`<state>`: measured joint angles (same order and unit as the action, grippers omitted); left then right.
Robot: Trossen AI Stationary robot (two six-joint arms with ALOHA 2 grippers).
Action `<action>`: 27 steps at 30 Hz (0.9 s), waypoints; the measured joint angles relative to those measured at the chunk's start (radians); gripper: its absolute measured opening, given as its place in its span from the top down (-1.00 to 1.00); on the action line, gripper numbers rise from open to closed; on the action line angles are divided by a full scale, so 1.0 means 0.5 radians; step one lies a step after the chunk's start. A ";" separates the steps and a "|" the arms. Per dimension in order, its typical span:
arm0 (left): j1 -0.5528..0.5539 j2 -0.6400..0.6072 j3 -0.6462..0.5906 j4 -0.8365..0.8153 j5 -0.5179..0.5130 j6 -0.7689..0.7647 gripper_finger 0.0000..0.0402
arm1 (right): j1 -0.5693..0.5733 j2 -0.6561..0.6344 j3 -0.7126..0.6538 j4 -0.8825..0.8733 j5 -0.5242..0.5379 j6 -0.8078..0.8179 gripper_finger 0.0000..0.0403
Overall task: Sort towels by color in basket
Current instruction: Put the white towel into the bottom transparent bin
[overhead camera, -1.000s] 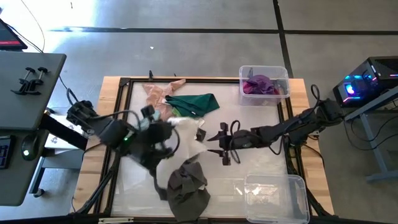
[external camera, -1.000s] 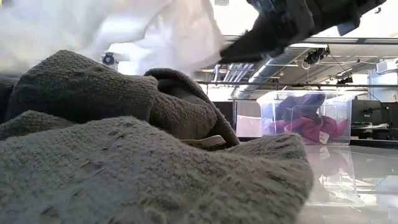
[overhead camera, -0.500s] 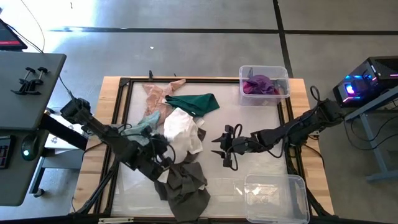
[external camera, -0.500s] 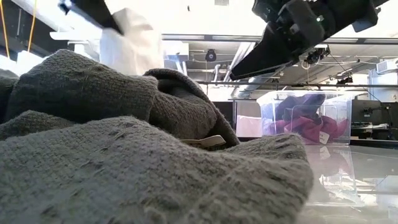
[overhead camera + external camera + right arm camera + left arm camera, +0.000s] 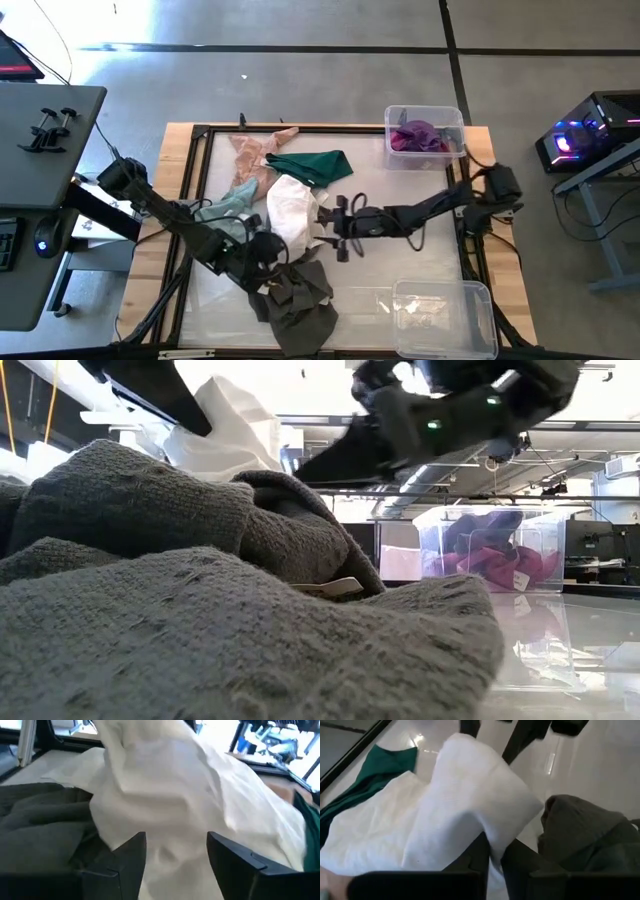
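A white towel (image 5: 292, 208) lies heaped mid-table, partly on the dark grey towel (image 5: 300, 295) near the front edge. My left gripper (image 5: 268, 252) is at the white towel's near side, shut on it (image 5: 492, 847). My right gripper (image 5: 335, 222) stands open at the towel's right side, and white cloth fills the view just ahead of its fingers (image 5: 175, 845). A dark green towel (image 5: 315, 165), a peach towel (image 5: 255, 150) and a pale mint towel (image 5: 235, 195) lie toward the far left. Magenta towels sit in the far-right bin (image 5: 425, 135). My left gripper pinches a fold of the white towel (image 5: 492, 832) at its near edge between its two fingers (image 5: 517, 862), coming in slanting downward from the table's left side. The rest of the towel lies slack on the table beyond the fingers. Whether my right gripper touches the white towel, I cannot tell.
An empty clear bin (image 5: 440, 315) stands at the near right corner. A dark frame (image 5: 195, 135) borders the work surface. In the low view the dark grey towel (image 5: 200, 610) blocks most of the foreground. Bare table lies between the right gripper and the bins.
My left gripper has come down and a little toward the near edge with the white towel, which was lifted and now lies heaped on the table. My right gripper has moved toward the table's left, up to the white towel, staying open.
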<state>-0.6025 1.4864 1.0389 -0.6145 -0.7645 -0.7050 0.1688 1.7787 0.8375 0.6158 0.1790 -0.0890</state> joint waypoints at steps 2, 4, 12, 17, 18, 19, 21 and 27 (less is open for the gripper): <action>0.000 0.000 0.000 -0.019 0.001 0.000 0.69 | -0.002 0.073 0.133 -0.079 -0.001 -0.087 -0.10; 0.000 0.000 0.000 -0.060 0.003 0.001 0.59 | -0.007 0.120 0.287 -0.225 0.000 -0.165 -0.21; 0.004 0.000 -0.207 -0.124 -0.036 -0.183 0.21 | -0.100 0.134 0.865 -1.140 0.096 -0.094 -0.52; -0.016 0.000 -0.408 -0.003 -0.212 -0.361 0.10 | -0.073 0.131 0.945 -1.165 0.064 -0.256 -0.52; -0.017 0.000 -0.440 0.034 -0.241 -0.368 0.09 | -0.074 0.131 0.945 -1.140 0.037 -0.262 -0.52; -0.017 0.000 -0.472 0.083 -0.259 -0.365 0.09 | -0.091 0.137 0.938 -1.093 -0.013 -0.265 -0.52; -0.016 0.000 -0.528 0.206 -0.287 -0.325 0.09 | -0.136 0.169 0.896 -0.925 -0.139 -0.207 -0.52; -0.016 0.000 -0.567 0.350 -0.389 -0.109 0.08 | -0.220 0.409 0.841 -0.691 -0.321 -0.082 -0.52</action>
<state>-0.6106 1.4864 0.7555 -0.4396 -0.9589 -0.7593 0.0586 1.9832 1.2579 0.2703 0.0185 -0.1299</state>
